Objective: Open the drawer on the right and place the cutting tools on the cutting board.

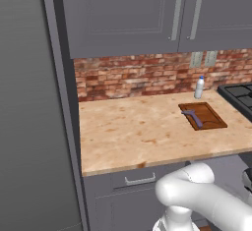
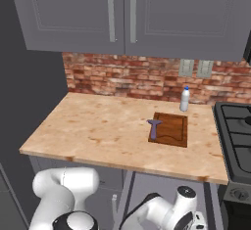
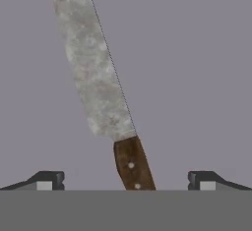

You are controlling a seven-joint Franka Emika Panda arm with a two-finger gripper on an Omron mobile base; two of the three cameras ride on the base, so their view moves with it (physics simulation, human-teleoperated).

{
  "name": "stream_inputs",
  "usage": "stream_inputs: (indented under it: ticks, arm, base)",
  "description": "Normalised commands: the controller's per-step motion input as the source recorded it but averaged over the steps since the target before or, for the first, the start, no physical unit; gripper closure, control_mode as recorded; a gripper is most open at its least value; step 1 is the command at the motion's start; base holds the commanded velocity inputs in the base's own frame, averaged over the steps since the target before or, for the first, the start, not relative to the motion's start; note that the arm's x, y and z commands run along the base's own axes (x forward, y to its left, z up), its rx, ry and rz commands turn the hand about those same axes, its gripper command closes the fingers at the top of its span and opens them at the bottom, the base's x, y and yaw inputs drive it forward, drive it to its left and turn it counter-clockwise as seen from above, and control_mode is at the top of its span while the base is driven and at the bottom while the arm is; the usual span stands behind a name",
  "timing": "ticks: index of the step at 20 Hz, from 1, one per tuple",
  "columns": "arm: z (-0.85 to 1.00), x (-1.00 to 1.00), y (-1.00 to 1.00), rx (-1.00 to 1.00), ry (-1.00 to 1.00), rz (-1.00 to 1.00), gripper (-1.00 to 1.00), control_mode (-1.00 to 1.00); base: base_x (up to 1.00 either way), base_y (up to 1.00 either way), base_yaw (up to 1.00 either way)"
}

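My pincer [image 3: 126, 181] stands wide, holding nothing, its two dark tips on either side of a knife with a mottled grey steel blade and a riveted dark brown wooden handle [image 3: 132, 163]; the knife lies flat on the plain matte grey floor of the drawer [image 3: 197, 77]; I judge it light, stiff and thin, the blade slick, so the squared wooden handle is the place to grip; up on the pale speckled wooden worktop [image 1: 128, 131], the flat dark reddish-brown grooved cutting board [image 1: 209, 117] already carries the slim tool with a curved lilac-purple handle [image 1: 194, 118], near a small white bottle [image 1: 199, 87].
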Motion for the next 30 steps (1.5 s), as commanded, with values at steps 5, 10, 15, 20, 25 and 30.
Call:
stream_inputs:
  ticks: [5,10,15,20,25,30]
  arm:
    - [-0.07,-0.01,-0.06,-0.03,0.00,0.00,-1.00,-1.00]
    - [0.00,0.00,0.00,0.00,0.00,0.00,-1.00,-1.00]
    - [-0.03,0.00,-0.18,0.00,0.00,0.00,-1.00,-1.00]
    - [-0.11,0.00,-0.29,0.00,0.00,0.00,-1.00,-1.00]
    - [-0.17,-0.01,-0.12,0.00,0.00,0.00,-1.00,-1.00]
    - [-0.23,-0.02,0.00,0.00,0.00,0.00,1.00,-1.00]
  base:
    - [0.00,0.00,0.00]
    - [0.00,0.00,0.00]
    - [0.00,0.00,0.00]
    - [0.00,0.00,0.00]
    - [0.00,0.00,0.00]
    - [0.00,0.00,0.00]
